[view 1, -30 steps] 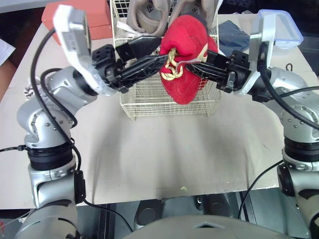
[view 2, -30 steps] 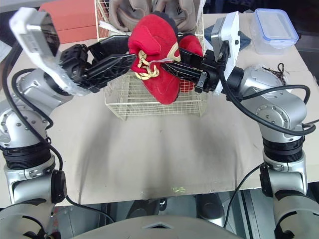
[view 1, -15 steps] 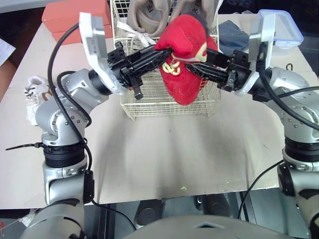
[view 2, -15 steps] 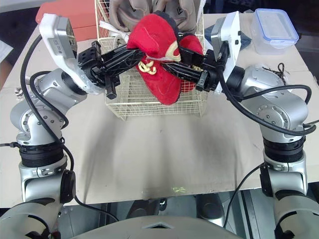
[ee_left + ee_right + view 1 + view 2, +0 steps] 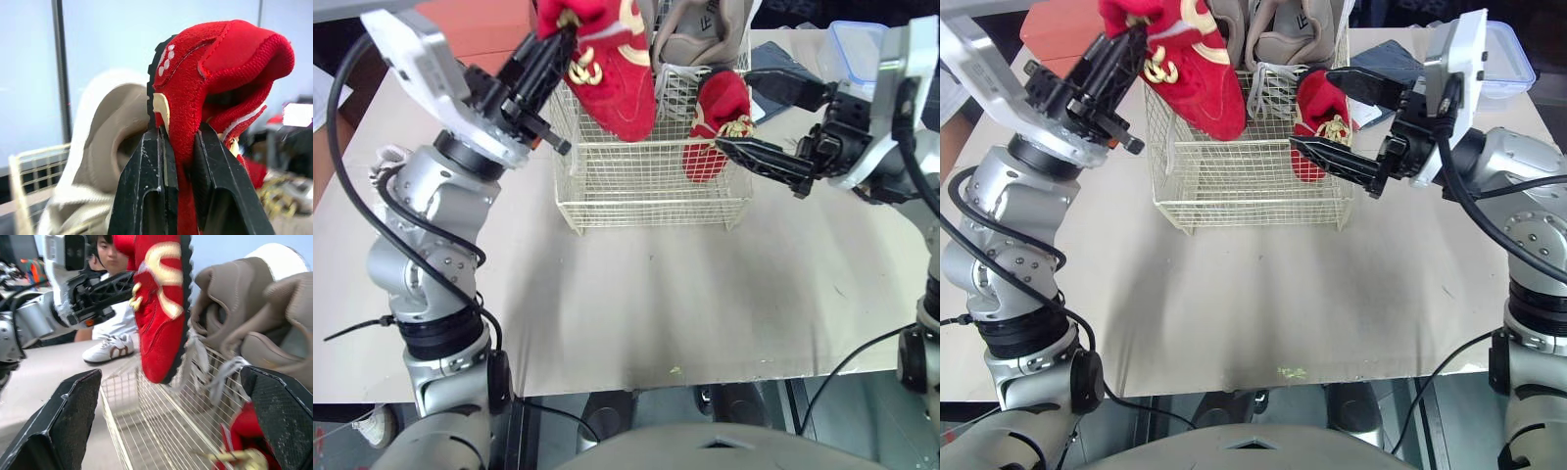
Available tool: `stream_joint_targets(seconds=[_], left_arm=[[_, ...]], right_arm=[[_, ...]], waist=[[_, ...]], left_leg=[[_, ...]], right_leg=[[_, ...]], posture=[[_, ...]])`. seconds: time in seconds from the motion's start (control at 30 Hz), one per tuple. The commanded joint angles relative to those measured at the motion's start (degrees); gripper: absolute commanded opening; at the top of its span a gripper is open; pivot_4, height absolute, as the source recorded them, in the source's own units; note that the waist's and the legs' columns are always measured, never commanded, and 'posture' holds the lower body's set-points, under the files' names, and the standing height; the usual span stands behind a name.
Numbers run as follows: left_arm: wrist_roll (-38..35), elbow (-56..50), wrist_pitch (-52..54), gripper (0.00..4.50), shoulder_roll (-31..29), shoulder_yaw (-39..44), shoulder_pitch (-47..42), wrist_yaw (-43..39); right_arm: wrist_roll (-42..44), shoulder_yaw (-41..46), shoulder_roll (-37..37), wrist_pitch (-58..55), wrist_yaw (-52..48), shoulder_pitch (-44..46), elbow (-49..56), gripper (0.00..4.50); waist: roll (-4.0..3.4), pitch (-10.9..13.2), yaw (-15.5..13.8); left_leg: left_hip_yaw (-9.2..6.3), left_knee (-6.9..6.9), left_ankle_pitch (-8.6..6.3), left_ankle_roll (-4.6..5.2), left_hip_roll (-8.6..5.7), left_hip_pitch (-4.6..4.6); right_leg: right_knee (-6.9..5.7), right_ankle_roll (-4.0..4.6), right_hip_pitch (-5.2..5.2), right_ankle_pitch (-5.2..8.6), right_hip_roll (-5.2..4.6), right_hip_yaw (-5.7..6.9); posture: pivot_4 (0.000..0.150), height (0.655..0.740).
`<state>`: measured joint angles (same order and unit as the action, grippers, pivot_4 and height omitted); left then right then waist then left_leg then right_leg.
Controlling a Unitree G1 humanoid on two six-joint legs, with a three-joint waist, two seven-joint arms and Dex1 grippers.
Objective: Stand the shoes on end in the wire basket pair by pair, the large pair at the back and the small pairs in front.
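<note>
On the surface [image 5: 705, 294] stands a wire basket [image 5: 646, 186]; the left gripper [image 5: 553, 44] clamps a red shoe [image 5: 617, 78] above it, and the right gripper [image 5: 736, 108] is spread wide.

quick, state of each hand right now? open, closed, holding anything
Left hand: closed on a red shoe, above the wire basket.
Right hand: open, holding nothing.

Around the tabletop [image 5: 705, 294] are two red shoes [image 5: 612, 83], two tan shoes [image 5: 1278, 39], one white shoe [image 5: 110, 348], one wire basket [image 5: 646, 186], one clear lidded box [image 5: 1510, 64], one red box [image 5: 1053, 22], one dark blue cloth [image 5: 1386, 59] and one person [image 5: 116, 319].
</note>
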<state>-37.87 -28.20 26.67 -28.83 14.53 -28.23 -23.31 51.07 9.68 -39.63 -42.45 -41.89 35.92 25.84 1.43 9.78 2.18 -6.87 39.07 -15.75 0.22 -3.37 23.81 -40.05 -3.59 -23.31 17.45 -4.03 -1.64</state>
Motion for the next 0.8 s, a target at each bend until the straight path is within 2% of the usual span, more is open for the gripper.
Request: stream_joint_targets(seconds=[0.03,0.27,0.57,0.63,0.8], left_arm=[[6.10,-1.40,-4.81,0.15,1.13,-0.06,-0.42,3.89],[10.06,1.15,-10.14,0.15,5.38,-2.84,2.15,3.11],[16.73,5.47,-14.68,0.15,6.27,-6.28,9.34,1.88],[18.67,7.00,-14.12,0.15,6.09,-6.69,10.84,2.62],[17.18,7.50,-9.66,0.15,7.82,-7.85,12.02,3.05]], right_arm=[[1.38,2.53,-1.72,0.12,-0.33,-0.27,2.22,4.50],[1.74,2.40,-2.15,-0.35,1.87,-1.20,2.98,4.50],[1.54,3.21,-1.82,0.49,4.06,-1.68,3.53,4.50],[1.36,3.38,-1.52,0.90,4.52,-1.72,3.42,4.50],[0.95,3.34,-1.63,1.61,4.93,-2.40,3.36,4.50]], waist=[[0.00,0.00,-0.01],[0.00,0.00,-0.10],[0.01,0.00,-0.08],[0.00,-0.01,-0.06],[-0.05,-0.09,-0.20]], left_leg=[[-0.01,0.00,0.00,0.00,0.00,0.00],[0.04,0.03,0.00,0.00,0.00,-0.01],[0.03,0.02,0.00,0.00,0.00,-0.01],[0.03,0.01,0.00,0.00,0.00,-0.01],[0.03,0.01,0.00,0.01,0.00,-0.04]], right_leg=[[0.00,0.00,0.00,0.00,0.00,0.01],[0.01,-0.02,0.03,-0.01,0.00,-0.01],[0.03,-0.02,0.03,-0.01,0.00,-0.01],[0.03,-0.02,0.03,-0.01,0.01,-0.01],[0.04,-0.02,0.07,-0.01,0.00,0.00]], posture=[[0.150,0.7400],[0.150,0.7400],[0.150,0.7400],[0.150,0.7400],[0.150,0.7400]])
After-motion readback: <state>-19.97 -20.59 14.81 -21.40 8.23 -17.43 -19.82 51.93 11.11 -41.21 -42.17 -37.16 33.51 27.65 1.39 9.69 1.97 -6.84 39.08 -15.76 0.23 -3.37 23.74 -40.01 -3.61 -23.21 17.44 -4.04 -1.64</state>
